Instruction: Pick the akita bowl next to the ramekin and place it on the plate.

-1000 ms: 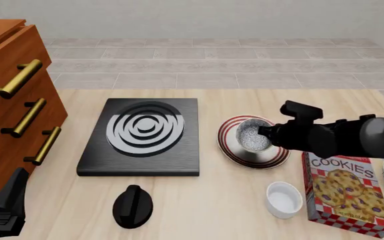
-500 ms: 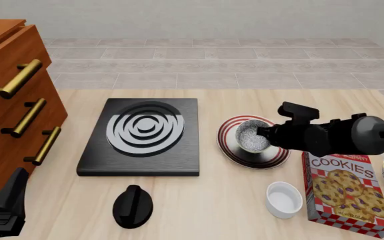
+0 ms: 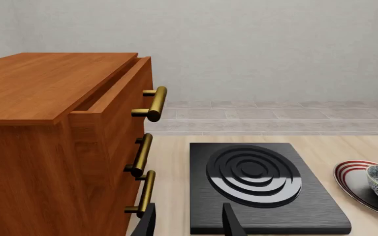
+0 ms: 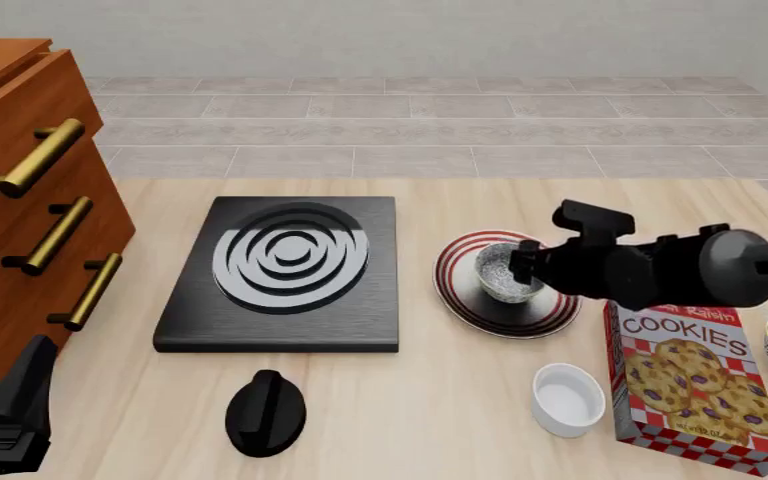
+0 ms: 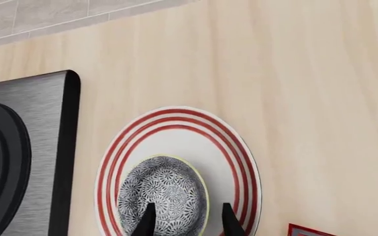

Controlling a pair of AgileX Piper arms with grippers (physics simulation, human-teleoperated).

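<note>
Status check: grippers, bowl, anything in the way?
Right gripper open astride the akita bowl. Bowl on the plate. Left gripper open, idle. Nothing blocking.

1. I see the akita bowl on the plate, right of the hob.
2. I see the ramekin nearer me, left of the cookie box.
3. I see the drawer unit far left.
4. I see the knob before the hob.

Akita bowl: dark grey-white speckle. Plate: white, red concentric rim rings. Ramekin: plain white. Cookie box: red-white check. Hob: black, silver rings. Cabinet: reddish wood, brass handles.
</note>
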